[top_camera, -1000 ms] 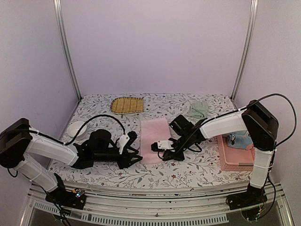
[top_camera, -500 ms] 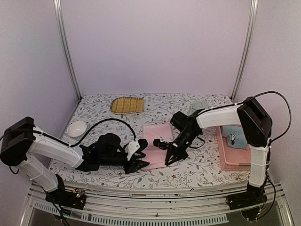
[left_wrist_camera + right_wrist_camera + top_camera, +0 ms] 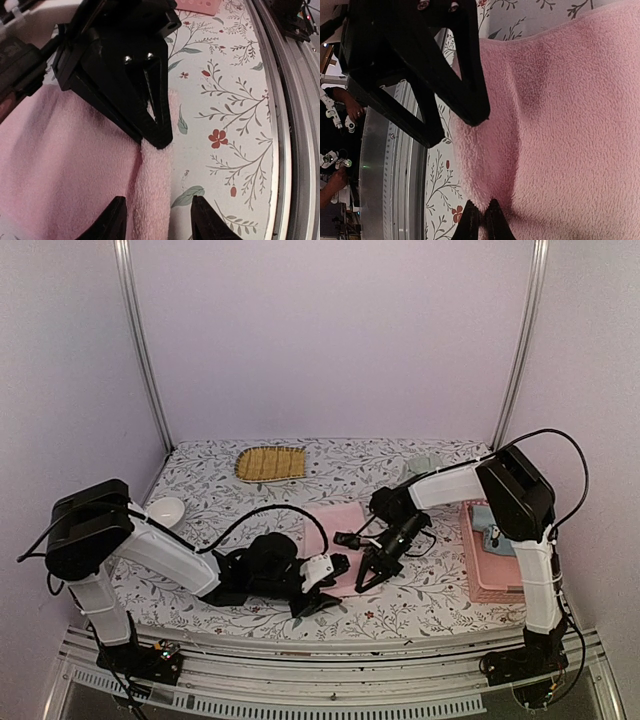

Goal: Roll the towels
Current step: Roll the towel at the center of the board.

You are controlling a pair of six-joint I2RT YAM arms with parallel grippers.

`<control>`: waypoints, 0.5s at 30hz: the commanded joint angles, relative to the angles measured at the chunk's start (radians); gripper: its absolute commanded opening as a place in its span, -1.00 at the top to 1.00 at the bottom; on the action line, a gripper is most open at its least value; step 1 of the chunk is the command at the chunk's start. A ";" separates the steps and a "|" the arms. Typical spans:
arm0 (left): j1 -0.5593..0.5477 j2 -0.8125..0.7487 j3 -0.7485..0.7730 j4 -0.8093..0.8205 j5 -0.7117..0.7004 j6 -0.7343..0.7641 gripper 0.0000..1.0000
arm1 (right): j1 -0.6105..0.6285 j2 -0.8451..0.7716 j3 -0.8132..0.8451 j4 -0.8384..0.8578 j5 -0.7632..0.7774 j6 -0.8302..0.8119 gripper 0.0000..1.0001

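By the near edge of the counter [image 3: 430, 605], the right end effector [image 3: 481, 220] is clenched on the hem of the pink towel [image 3: 560, 125]; the left end effector [image 3: 160, 219] straddles it, released.

High rear overview — wrist views share towel [image 3: 60, 165].

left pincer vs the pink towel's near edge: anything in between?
Nothing visible. The left pincer is open, its fingers straddling the raised near edge of the pink towel, with only cloth between them. The right pincer is shut on that same edge just ahead. It is close to the left pincer but not blocking it.
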 commanded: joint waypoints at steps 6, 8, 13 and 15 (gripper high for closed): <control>-0.012 0.087 0.083 -0.001 -0.022 0.074 0.17 | -0.004 0.028 0.029 -0.048 -0.055 -0.034 0.91; -0.009 0.093 0.085 -0.001 -0.027 0.079 0.29 | -0.004 0.028 0.028 -0.050 -0.057 -0.035 0.92; 0.003 0.081 0.084 -0.006 0.020 0.065 0.81 | -0.004 0.020 0.028 -0.055 -0.056 -0.039 0.90; 0.010 0.081 0.087 -0.021 0.047 0.056 0.93 | -0.007 0.010 0.027 -0.058 -0.064 -0.039 0.88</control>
